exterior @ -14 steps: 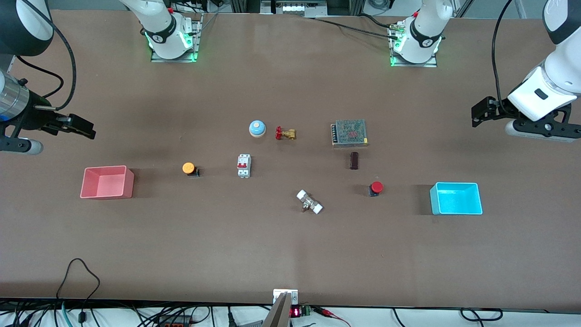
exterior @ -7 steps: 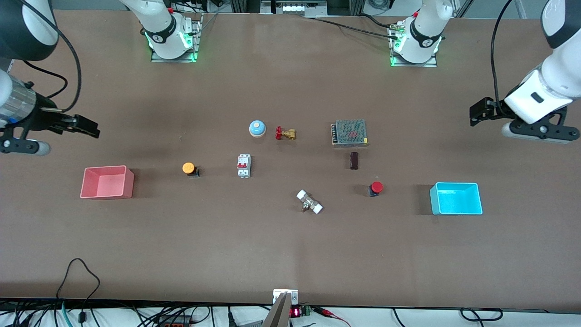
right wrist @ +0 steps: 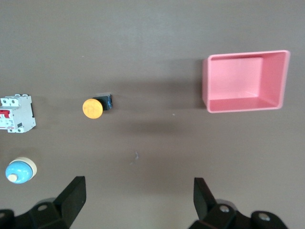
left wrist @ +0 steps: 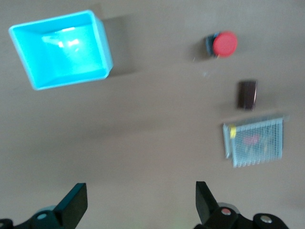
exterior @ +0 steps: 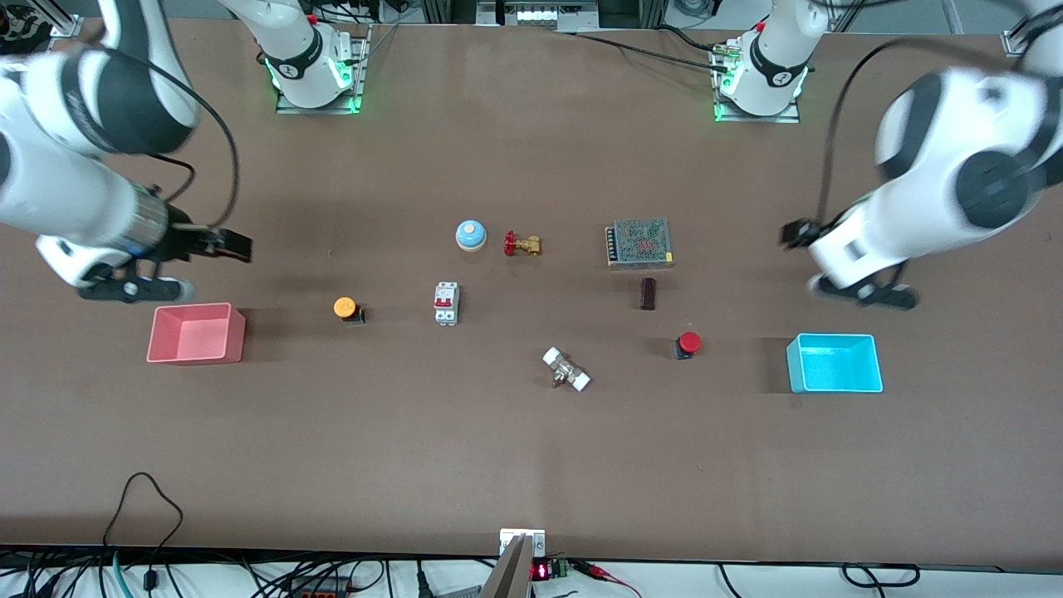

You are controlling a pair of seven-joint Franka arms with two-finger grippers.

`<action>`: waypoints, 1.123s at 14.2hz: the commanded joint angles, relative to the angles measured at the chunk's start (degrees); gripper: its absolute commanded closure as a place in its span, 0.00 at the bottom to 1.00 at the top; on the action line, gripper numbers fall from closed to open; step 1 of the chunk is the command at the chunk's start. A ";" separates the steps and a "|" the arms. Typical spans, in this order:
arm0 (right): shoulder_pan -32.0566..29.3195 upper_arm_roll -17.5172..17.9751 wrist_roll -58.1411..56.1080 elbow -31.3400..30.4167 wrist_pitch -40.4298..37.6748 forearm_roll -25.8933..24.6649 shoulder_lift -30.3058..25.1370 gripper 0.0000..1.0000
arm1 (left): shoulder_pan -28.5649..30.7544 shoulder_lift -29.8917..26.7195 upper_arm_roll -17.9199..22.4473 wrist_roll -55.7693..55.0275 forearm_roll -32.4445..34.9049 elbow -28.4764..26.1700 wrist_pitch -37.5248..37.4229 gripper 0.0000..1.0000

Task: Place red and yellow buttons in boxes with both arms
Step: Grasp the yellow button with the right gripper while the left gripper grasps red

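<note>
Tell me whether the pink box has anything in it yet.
Empty. The right wrist view shows the pink box's bare floor, and the orange-yellow button sits on the table outside it. No hand holds anything.

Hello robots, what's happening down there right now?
Left gripper and right gripper open, empty, above table. Red button and yellow button on table, unboxed. Nothing blocking.

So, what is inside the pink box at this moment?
Nothing: the pink box shows only its bare floor and walls, in the right wrist view and the front view alike. No part of its inside is covered. The yellow button sits on the table beside it.
</note>
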 commanded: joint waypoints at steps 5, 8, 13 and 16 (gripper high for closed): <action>3.55 1.12 7.57 -9.15 17.62 0.30 6.72 0.00 | -5.52 17.46 0.33 -11.56 -2.16 10.20 17.65 0.00; 4.26 2.17 8.55 -9.23 21.32 0.03 10.15 0.00 | -5.79 19.58 0.33 -14.47 -2.17 5.47 27.83 0.00; 4.88 3.14 8.55 -10.19 25.71 -0.14 13.32 0.00 | -8.60 22.04 0.51 -18.61 -1.55 -0.71 39.39 0.00; 5.14 4.20 8.55 -11.52 29.58 -0.32 14.73 0.00 | -8.60 22.48 0.68 -18.61 -1.38 -1.93 40.26 0.00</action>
